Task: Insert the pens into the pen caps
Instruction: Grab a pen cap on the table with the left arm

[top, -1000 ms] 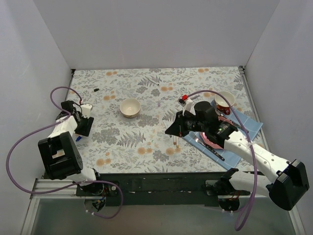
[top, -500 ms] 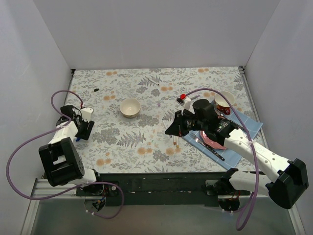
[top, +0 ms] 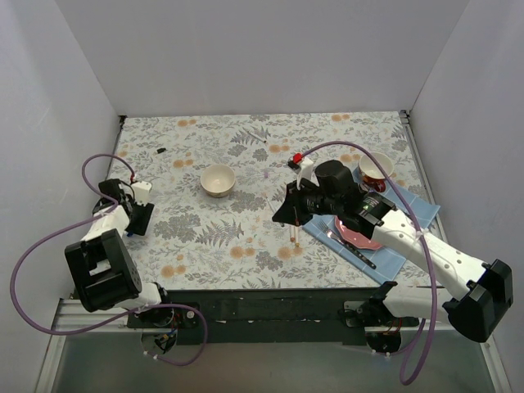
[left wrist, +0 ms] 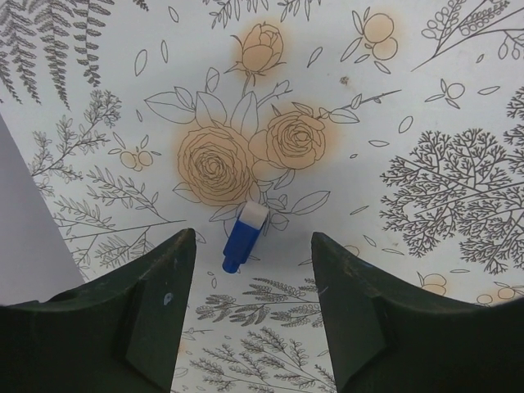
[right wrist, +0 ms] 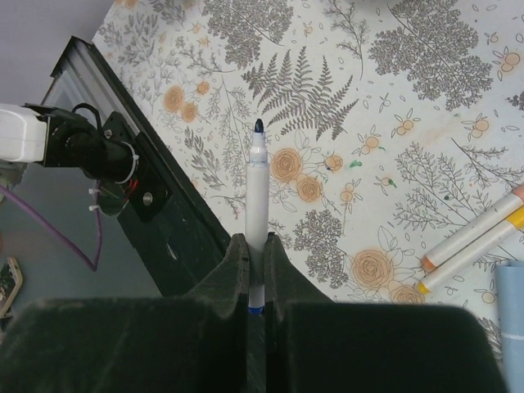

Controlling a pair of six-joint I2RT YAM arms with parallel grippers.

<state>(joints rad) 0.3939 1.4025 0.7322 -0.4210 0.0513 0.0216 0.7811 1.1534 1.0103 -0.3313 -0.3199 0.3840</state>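
Observation:
A blue pen cap with a white end lies on the flowered cloth, just ahead of and between the fingertips of my open left gripper, which touches nothing. From above, that left gripper is at the table's left side, with the blue cap beside it. My right gripper is shut on a pale pen; the pen's dark tip points away and a blue end shows behind the jaws. Two more pens, orange and yellow ended, lie side by side. A black cap lies far left.
A cream bowl stands mid-table and a red-and-white cup at the right. A blue napkin carries a pink plate and cutlery. The right gripper hovers over loose pens. White walls enclose three sides.
The right arm has shifted a little left and toward the back with the pen still gripped. The left gripper has drifted slightly toward the near left, over the blue cap.

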